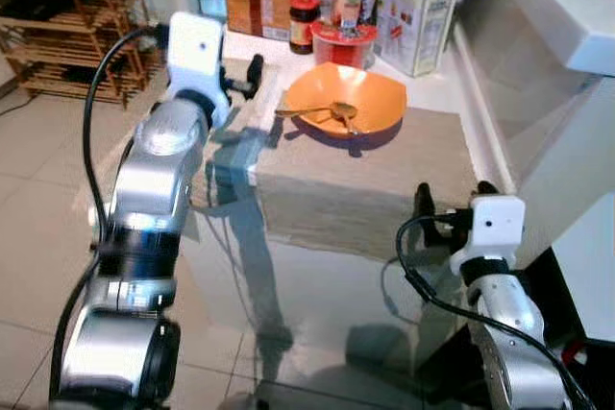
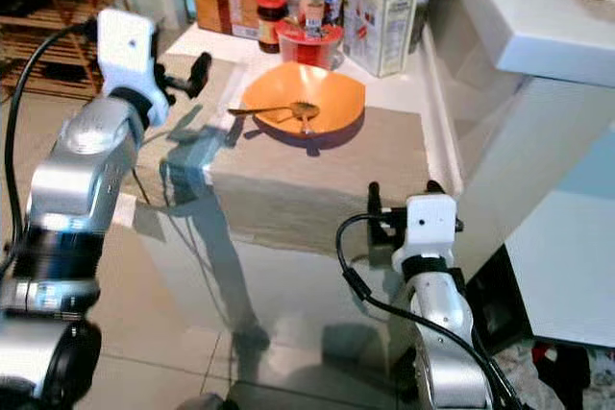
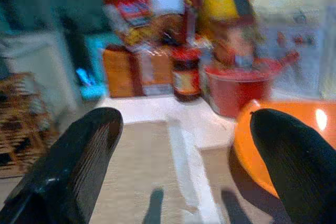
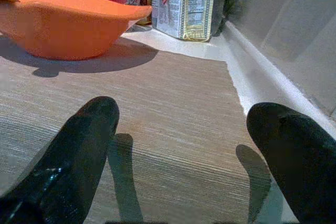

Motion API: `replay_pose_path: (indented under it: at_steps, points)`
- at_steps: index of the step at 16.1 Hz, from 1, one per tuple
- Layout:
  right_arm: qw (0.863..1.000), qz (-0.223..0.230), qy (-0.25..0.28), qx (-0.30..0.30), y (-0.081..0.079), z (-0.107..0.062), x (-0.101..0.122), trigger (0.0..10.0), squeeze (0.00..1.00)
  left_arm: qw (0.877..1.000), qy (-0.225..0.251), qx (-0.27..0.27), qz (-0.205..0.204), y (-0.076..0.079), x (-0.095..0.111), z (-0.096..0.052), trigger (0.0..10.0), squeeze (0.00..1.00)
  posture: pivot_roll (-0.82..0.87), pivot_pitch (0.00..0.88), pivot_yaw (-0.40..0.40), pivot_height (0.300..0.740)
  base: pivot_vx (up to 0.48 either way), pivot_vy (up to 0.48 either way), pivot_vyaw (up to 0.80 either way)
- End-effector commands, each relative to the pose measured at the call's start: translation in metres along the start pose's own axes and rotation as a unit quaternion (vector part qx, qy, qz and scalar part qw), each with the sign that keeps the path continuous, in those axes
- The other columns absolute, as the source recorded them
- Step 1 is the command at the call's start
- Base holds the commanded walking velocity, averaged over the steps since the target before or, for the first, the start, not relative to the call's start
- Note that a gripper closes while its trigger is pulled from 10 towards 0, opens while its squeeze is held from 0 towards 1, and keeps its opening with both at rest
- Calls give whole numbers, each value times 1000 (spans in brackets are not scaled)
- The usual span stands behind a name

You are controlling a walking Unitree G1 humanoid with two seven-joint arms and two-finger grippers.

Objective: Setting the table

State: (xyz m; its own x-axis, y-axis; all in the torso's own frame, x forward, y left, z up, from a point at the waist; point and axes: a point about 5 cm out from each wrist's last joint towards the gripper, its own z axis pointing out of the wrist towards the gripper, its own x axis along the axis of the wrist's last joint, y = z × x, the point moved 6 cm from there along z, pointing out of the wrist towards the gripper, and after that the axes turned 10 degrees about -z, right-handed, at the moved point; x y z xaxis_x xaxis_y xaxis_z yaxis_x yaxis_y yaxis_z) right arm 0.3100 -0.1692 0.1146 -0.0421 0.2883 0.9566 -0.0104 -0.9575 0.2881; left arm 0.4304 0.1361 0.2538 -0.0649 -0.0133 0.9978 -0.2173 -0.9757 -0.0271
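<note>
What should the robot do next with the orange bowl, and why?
Probably bring the left claw a little closer to the orange bowl. That claw is open and empty, just beside the bowl's rim on the placemat. The spoon already lies in the bowl. The right claw waits open at the mat's near edge.

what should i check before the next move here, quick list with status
1. Orange bowl sits on the placemat: ok.
2. Spoon lies inside the bowl: ok.
3. Left gripper open, holding nothing, beside the bowl: ok.
4. Right gripper open, holding nothing, above the mat's near edge: ok.
5. Red tub and jar crowd the bowl's far side: not ok.
6. Fork, knife or cup laid out: not ok.
</note>
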Motion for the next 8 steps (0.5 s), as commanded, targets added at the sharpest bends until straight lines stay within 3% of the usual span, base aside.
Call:
replay_pose_path:
  at_steps: [1,2,5,8]
  points:
    - [1000,5,7,5,-2,1,5,10000,0,1000,-11,-17,15,7,3,4,10000,0,-36,0,-15,740,0,0,0]
    - [1000,8,14,14,-5,2,11,10000,0,995,-48,-90,13,29,13,21,10000,0,-46,0,-1,740,0,0,0]
    - [1000,9,14,9,-5,0,13,10000,0,988,-61,-139,-14,50,32,33,10000,0,-58,0,26,740,0,0,0]
    - [1000,14,8,0,-6,-4,11,10000,0,977,-102,-189,-9,66,33,39,10000,0,-68,0,47,740,0,0,0]
